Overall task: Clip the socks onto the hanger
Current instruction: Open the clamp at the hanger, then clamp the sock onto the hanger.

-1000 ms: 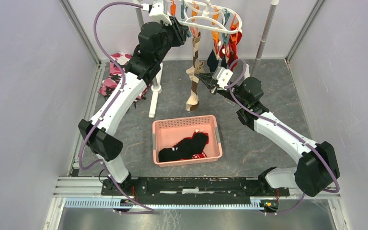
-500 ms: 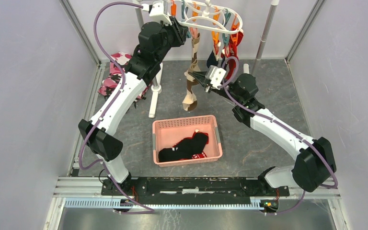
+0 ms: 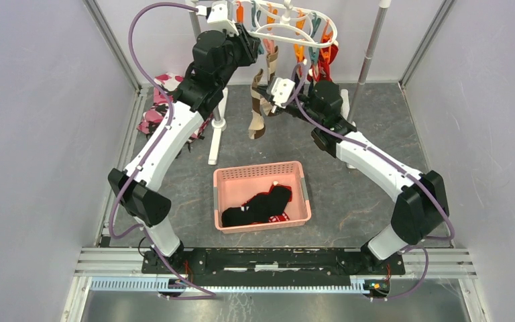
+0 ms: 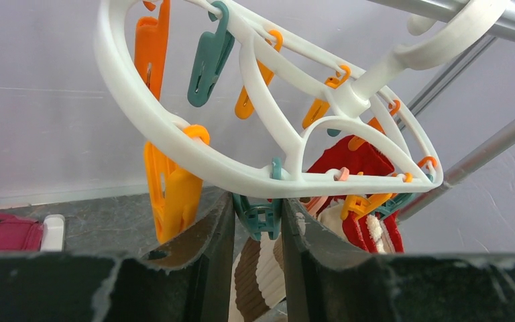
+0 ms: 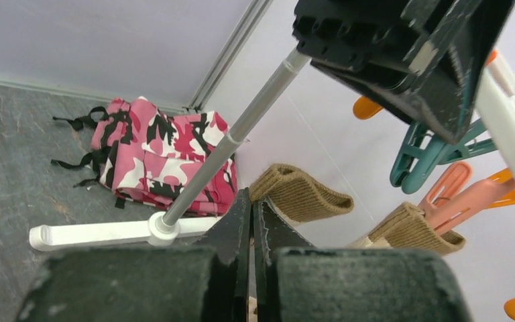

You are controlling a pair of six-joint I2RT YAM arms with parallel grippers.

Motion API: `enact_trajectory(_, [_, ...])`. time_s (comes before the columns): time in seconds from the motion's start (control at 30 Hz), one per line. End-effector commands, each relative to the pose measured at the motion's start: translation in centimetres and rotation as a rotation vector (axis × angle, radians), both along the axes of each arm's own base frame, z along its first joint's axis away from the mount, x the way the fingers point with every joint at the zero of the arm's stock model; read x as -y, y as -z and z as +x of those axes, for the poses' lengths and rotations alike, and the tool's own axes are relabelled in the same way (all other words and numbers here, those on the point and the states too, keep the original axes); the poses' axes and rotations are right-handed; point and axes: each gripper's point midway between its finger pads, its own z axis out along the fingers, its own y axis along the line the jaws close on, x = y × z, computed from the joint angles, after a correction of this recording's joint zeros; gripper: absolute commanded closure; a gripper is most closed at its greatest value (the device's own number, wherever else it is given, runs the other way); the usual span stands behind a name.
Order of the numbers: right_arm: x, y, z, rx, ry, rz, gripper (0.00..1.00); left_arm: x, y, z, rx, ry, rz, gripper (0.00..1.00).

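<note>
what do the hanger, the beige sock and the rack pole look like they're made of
Hanger: most likely moulded plastic, white and smooth with a soft gloss and rounded edges.
Beige sock: knitted fabric, matte, with fine ribs across the cuff; the fibre cannot be told.
Rack pole: looks like metal tube, grey with a dull sheen and a bright streak along it.

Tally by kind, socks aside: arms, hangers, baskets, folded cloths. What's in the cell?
robot arms: 2
hanger: 1
pink basket: 1
camouflage cloth: 1
Total: 5
</note>
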Motion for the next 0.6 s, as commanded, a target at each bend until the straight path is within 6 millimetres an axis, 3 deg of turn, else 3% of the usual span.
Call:
enact_trajectory(0.0, [-0.2,-0.8,1.6,0.042,0.045,-0.043,1.00,-2.3,-4.1,-1.6,0.083,-0.048,0.012,0.98])
enact_trajectory(0.17, [0.0,-0.8,3.0,0.082,0.086,-0.083,1.00,-2.5,-4.0,-1.7,0.084,-0.055,0.028,0.98])
enact_trajectory(0.57, [0.0,-1.5,3.7,0.133,0.055,-0.075,1.00,-2.6,-3.7,-1.8,0.079,-0.055,0.040,0.98])
